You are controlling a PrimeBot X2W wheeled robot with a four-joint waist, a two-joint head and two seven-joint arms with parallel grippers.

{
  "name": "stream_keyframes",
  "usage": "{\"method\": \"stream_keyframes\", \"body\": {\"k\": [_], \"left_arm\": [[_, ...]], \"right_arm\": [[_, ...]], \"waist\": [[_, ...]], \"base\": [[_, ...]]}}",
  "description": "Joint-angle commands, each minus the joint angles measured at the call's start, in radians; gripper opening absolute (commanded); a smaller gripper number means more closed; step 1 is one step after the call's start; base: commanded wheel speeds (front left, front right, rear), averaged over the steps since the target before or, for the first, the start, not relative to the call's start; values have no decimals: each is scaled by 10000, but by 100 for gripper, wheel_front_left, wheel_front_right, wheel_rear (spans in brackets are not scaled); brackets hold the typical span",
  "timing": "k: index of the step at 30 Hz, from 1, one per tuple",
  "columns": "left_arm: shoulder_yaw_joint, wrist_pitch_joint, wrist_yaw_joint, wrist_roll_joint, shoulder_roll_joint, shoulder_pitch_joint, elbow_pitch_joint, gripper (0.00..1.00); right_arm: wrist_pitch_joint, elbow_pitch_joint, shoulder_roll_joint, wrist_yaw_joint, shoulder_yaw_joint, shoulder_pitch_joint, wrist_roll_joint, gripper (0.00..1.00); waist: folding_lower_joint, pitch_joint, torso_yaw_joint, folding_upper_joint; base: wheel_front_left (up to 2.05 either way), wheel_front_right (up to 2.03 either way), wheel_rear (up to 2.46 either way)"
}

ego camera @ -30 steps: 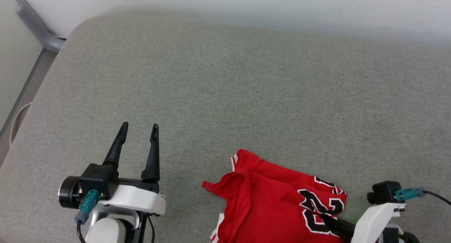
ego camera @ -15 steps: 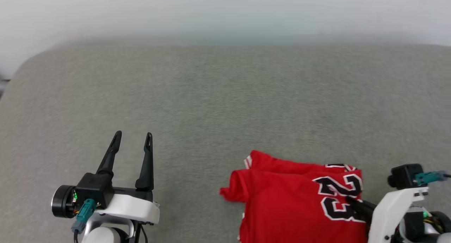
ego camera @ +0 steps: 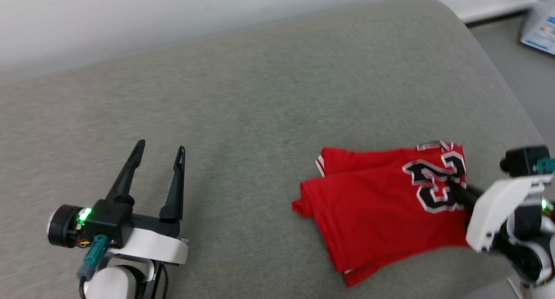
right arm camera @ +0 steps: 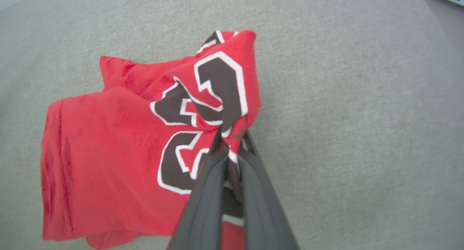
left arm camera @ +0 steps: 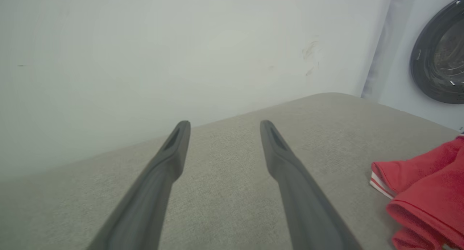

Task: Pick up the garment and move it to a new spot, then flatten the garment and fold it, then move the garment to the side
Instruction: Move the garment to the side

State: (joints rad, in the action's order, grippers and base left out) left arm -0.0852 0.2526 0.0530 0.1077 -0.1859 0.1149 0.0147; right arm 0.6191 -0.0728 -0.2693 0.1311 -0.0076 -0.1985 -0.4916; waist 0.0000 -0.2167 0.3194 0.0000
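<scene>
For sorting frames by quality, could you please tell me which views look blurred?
Head view: slight smear over the cushion, shirt print readable; left wrist view: the open left pincer looks soft up close; right wrist view: shirt fairly crisp, even light, no glare.

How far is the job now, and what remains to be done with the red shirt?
Done, it seems: the garment lies folded in a compact stack on the grey cushion. In hand: the right tool is shut on its edge by the printed number, probably for the move aside; the left tool is open, holding nothing. Left: set it down at the side and release.
</scene>
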Motion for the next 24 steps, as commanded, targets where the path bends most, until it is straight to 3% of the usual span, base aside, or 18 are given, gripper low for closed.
{"method": "stream_keyframes", "body": {"k": [1,9,20,24], "left_arm": [[47,-69,2,-31,-132,90,187,100],[61,-751,114,-196,-687,606,1545,100],[-346,-1674,357,-422,-1157,2069,3104,100],[-303,-1769,360,-439,-1279,2199,3350,100]], "right_arm": [[-184,-169,-20,-11,4,-553,181,0],[-1144,-1699,-295,-11,-752,-3003,827,0],[-2286,-3364,-1419,-12,-2590,-5322,1486,0],[-2615,-3873,-1647,-12,-2698,-5548,1844,0]], "waist": [[0,-872,1039,0],[0,-2135,1600,0],[0,-3998,874,0],[0,-4286,762,0]], "base": [[0,0,0],[0,0,0],[0,0,0],[0,0,0]]}}
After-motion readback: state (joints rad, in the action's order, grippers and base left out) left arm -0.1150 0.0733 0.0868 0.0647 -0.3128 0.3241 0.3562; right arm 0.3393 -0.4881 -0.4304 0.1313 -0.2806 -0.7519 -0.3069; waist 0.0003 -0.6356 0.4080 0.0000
